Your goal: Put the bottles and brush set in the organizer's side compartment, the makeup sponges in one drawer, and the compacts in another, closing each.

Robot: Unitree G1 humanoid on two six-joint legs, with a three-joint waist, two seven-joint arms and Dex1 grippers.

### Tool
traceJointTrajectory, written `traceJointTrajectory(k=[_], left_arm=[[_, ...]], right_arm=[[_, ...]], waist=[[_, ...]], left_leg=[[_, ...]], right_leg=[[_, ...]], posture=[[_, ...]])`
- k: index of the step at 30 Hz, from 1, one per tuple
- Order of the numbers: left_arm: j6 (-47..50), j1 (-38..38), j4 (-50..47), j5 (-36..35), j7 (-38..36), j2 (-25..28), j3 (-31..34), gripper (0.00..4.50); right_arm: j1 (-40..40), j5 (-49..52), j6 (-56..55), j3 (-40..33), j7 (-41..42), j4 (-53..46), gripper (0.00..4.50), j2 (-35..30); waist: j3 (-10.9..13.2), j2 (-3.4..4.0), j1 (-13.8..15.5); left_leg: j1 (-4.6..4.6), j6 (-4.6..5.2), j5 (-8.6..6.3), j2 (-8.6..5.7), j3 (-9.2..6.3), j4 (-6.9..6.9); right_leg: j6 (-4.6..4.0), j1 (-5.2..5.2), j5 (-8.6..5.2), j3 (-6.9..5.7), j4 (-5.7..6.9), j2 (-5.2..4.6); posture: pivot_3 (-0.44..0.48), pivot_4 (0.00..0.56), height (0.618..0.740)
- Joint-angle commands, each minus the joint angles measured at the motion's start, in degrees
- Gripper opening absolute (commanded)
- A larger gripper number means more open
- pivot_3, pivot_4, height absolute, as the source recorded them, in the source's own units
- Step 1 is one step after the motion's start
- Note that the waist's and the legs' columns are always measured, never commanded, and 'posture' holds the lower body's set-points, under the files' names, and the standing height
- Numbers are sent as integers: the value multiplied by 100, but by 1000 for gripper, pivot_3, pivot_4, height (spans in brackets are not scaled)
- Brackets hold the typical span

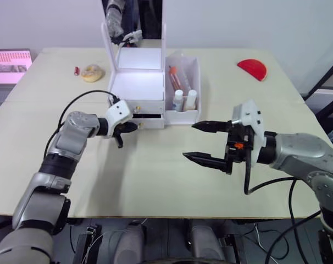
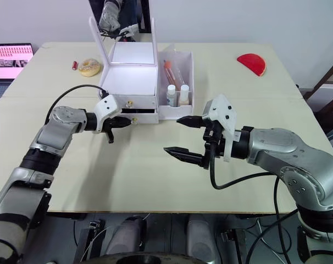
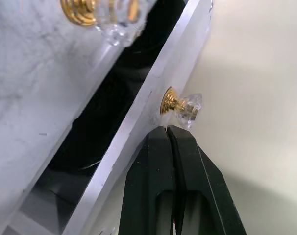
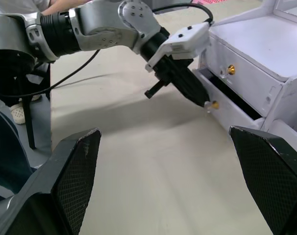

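Observation:
The white organizer (image 1: 136, 85) stands at the table's back middle with its mirror lid raised. Its side compartment (image 1: 195, 71) holds two white bottles (image 1: 178, 100) and a clear brush set (image 1: 175, 77). The lower drawer (image 1: 147, 122) is pulled out a little, and its inside is dark. My left gripper (image 3: 167, 131) is shut, its tips against the drawer front just beside the gold and crystal knob (image 3: 180, 104), not around it. My right gripper (image 1: 188, 141) hangs open over the bare table in front of the organizer, holding nothing.
A red half-round piece (image 1: 253, 68) lies at the back right. A beige ring-shaped item (image 1: 92, 72) and a small red stick (image 1: 76, 70) lie left of the organizer. A screen (image 1: 10, 65) sits beyond the table's left corner.

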Motion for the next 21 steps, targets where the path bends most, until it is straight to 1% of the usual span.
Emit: traceJointTrajectory(k=[1,4,9,17,21], left_arm=[[-201,-238,196,106,265,-65,154,51],[-320,-292,362,178,404,-91,169,51],[-418,-301,460,199,409,-12,203,51],[-411,-190,260,218,469,309,323,51],[-322,-111,68,151,513,341,429,51]], right_arm=[[-46,89,-73,-71,-59,-206,4500,38],[-42,109,-60,-78,-80,-222,4500,41],[-45,129,-53,-78,-93,-230,4500,37],[-53,148,-60,-40,-83,-227,4500,50],[-46,161,-58,-37,-70,-234,4500,47]], waist=[[0,0,11],[-1,0,15],[-1,0,5],[0,0,-15],[0,0,-6]], left_leg=[[1,0,0,0,0,0],[2,0,1,0,-1,3],[2,0,1,0,-1,3],[2,0,1,0,-1,1],[1,0,1,0,-1,1]], right_leg=[[0,0,0,0,3,0],[-1,0,0,0,7,0],[0,0,0,0,8,0],[1,0,0,0,6,0],[2,0,-1,0,6,0]], posture=[[0,150,739],[0,150,739],[0,150,739],[0,150,739],[0,150,739]])
